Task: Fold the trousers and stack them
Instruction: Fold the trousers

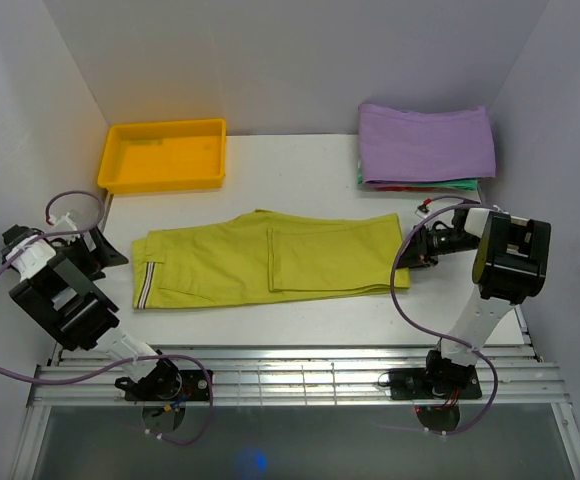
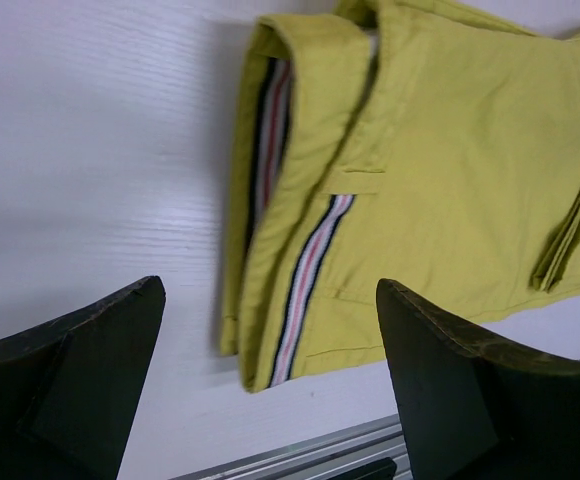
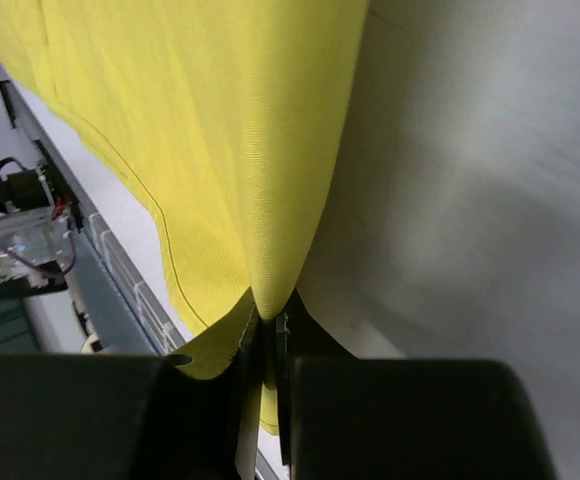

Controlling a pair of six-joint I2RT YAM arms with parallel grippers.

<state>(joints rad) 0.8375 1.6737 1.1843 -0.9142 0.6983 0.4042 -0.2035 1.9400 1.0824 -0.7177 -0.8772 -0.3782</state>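
The yellow-green trousers (image 1: 270,262) lie flat across the middle of the table, folded lengthwise, the striped waistband trim (image 1: 146,285) at their left end. My right gripper (image 1: 410,252) is shut on the folded edge at the right end of the trousers (image 3: 220,150), the cloth pinched between its fingers (image 3: 253,350) and lifted a little. At the left my left gripper (image 1: 105,252) stands wide open just off the waistband end. Its dark fingers (image 2: 450,390) frame the striped trim (image 2: 305,285) without touching it.
A yellow tray (image 1: 164,176) sits at the back left. A folded purple cloth (image 1: 426,142) tops a stack of folded cloths at the back right. Metal rails (image 1: 300,375) run along the table's near edge, by the arm bases.
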